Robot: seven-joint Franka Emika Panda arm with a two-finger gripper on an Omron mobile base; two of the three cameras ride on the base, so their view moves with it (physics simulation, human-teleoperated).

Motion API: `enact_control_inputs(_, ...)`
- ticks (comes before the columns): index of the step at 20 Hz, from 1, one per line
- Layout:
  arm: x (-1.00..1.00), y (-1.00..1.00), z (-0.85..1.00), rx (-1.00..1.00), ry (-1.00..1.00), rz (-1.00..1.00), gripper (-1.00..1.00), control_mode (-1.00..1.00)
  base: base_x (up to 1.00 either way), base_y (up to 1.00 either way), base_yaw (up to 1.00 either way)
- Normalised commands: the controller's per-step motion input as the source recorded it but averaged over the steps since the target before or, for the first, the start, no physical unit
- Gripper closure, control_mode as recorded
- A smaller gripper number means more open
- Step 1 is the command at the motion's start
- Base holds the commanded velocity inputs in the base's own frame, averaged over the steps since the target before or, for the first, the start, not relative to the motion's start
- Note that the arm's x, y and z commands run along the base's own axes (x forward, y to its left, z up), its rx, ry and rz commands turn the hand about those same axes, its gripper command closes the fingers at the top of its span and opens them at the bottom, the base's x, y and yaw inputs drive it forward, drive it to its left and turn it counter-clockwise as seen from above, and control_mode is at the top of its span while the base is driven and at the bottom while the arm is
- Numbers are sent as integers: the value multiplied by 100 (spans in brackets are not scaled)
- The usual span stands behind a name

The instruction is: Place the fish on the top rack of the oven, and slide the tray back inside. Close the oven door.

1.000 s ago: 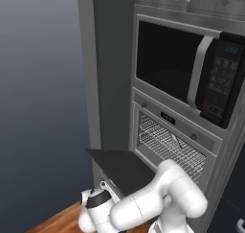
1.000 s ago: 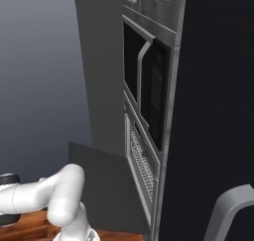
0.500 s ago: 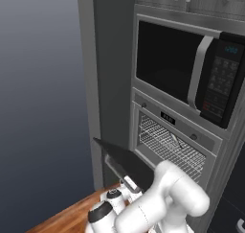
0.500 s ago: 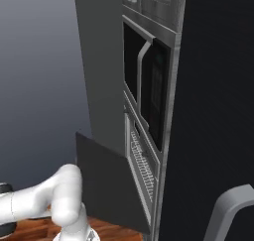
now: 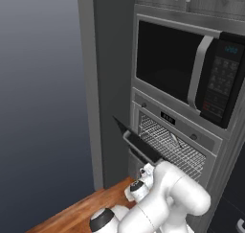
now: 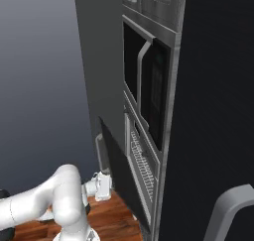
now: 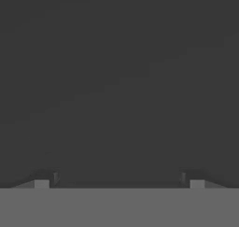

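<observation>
The oven (image 5: 154, 110) sits under the microwave with its door (image 5: 139, 148) tilted up, roughly three quarters of the way shut. The door's silver bar handle (image 6: 100, 152) faces outward. Behind the door, the wire-mesh top rack (image 5: 168, 147) lies inside the cavity. The fish can be seen as a small slender shape on the rack, above the door's edge. My gripper (image 6: 106, 185) is pressed against the door's outer face, low down. In the hand view the door's dark grey panel (image 7: 119, 81) is right in front, and the fingertips (image 7: 45, 179) stand wide apart, open, holding nothing.
A black microwave (image 5: 184, 66) with a vertical handle is mounted above the oven. A tall grey panel (image 5: 103, 83) flanks the oven's left side. The floor (image 5: 81, 210) below is wooden. A dark cabinet side (image 6: 213, 111) rises at the right.
The oven door has swung up from nearly flat to steeply tilted toward the cavity. My hand has risen and moved forward with it, staying against its outer face.
</observation>
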Motion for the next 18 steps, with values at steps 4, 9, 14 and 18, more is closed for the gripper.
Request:
enact_control_inputs(4,71,-100,44,-19,-2,-2,-100,-100,0,0,0)
enact_control_inputs(9,99,-100,7,2,13,6,-100,-100,0,0,0)
enact_control_inputs(14,95,-100,0,9,18,12,-100,-100,0,0,0)
enact_control_inputs(18,99,-100,-15,11,24,10,-100,-100,0,0,0)
